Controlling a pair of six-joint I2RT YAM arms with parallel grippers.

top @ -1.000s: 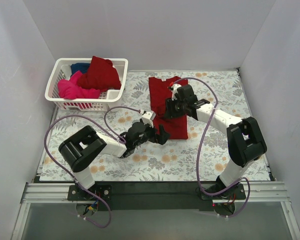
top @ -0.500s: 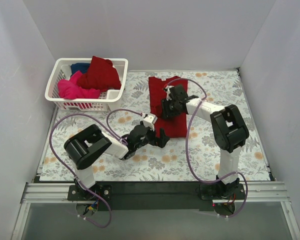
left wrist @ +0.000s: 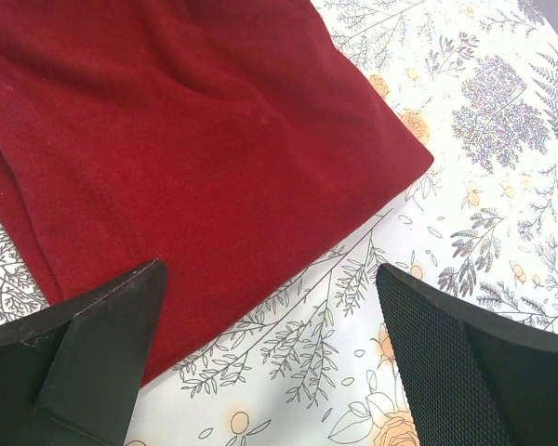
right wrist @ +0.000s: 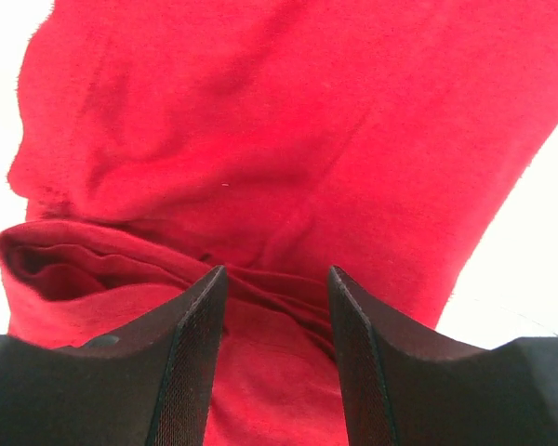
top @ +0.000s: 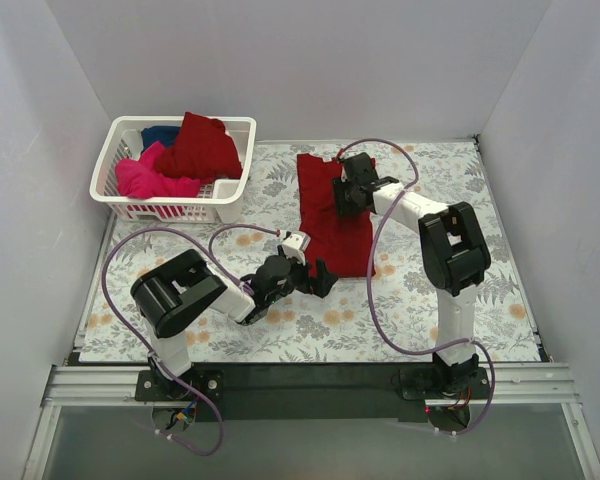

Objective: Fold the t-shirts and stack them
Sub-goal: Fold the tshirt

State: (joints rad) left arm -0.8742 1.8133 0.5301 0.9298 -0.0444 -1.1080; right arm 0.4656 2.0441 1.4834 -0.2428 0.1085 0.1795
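Top external view: a dark red t-shirt (top: 337, 238) lies on the floral tabletop (top: 430, 300) in the middle of the frame, already folded lengthwise into a long narrow strip. Three more shirts are heaped in the white basket (top: 115, 196) at upper left: another dark red (top: 202, 145), a hot pink (top: 145, 176) and a dark blue (top: 160, 133).

The right gripper (top: 342, 192) is down near the middle of the strip. In its wrist view the fingers (right wrist: 181, 372) stand a little apart, their tips against a raised ridge of cloth, not closed on it. The left gripper (top: 323, 277) hangs at the lower hem. Its wrist view shows it wide open (left wrist: 270, 358) above the hem corner, touching nothing.

The cloth looks light, limp and thin. It will sag and drag rather than hold a shape, and the stacked layers can slide apart. The likely next step is to bring one end over the other. A good hold would pinch all the layers together at an end corner, close to the folded edge. The other end should be pinned so the strip does not skid on the tabletop.
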